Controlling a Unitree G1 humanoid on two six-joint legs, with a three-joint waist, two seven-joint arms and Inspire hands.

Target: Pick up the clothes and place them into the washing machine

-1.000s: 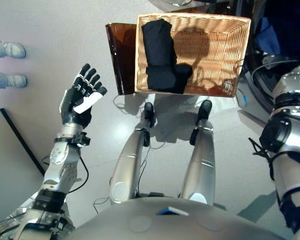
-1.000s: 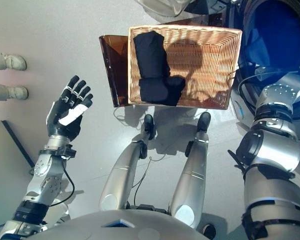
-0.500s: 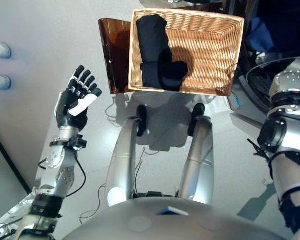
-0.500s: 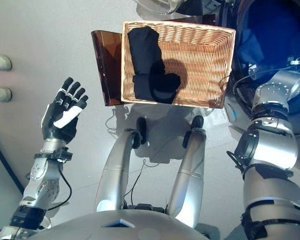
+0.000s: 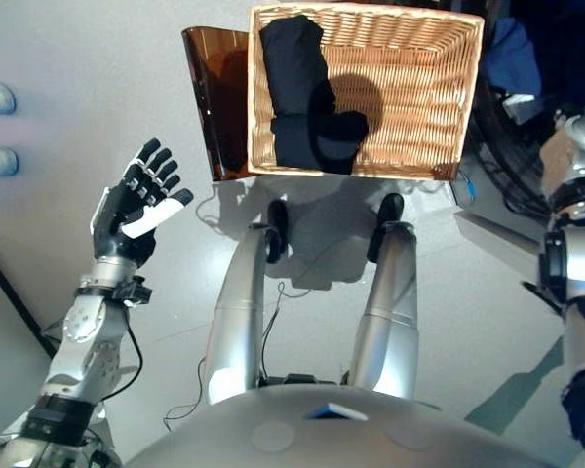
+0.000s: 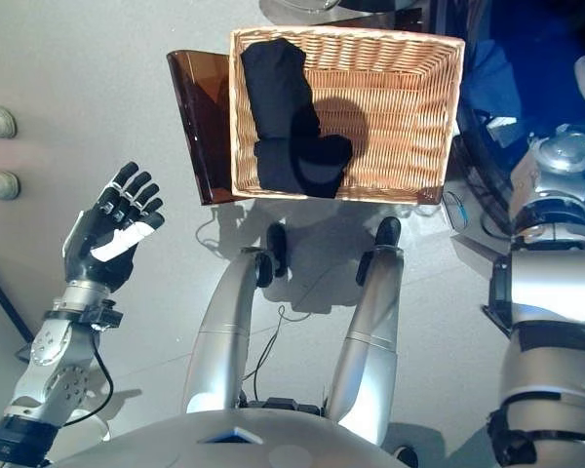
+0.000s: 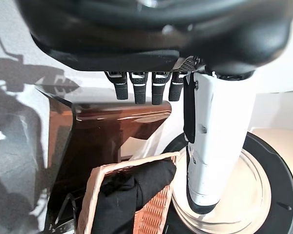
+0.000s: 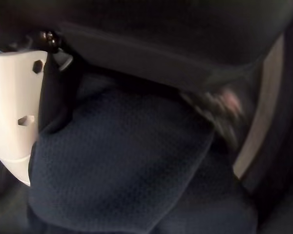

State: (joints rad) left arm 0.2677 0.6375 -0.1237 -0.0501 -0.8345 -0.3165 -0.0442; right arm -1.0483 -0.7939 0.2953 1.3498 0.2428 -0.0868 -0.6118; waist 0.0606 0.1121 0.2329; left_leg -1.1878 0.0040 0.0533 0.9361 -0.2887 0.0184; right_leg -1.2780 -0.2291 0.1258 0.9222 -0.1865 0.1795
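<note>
Lower and nearer the robot than a moment ago, the left robot hand (image 5: 129, 208) hangs over bare floor (image 5: 97, 58) with its fingers spread straight, holding nothing. Meanwhile the right arm has reached further into the washing machine (image 6: 526, 58) at the right edge; the right robot hand (image 8: 19, 107) shows only its white thumb against dark blue cloth (image 8: 122, 161), and I cannot tell its grip. Black clothes (image 5: 302, 93) lie along the wicker basket's (image 5: 419, 88) left side. A brown stand under the basket sticks out past its left side. Open floor lies left of the stand.
</note>
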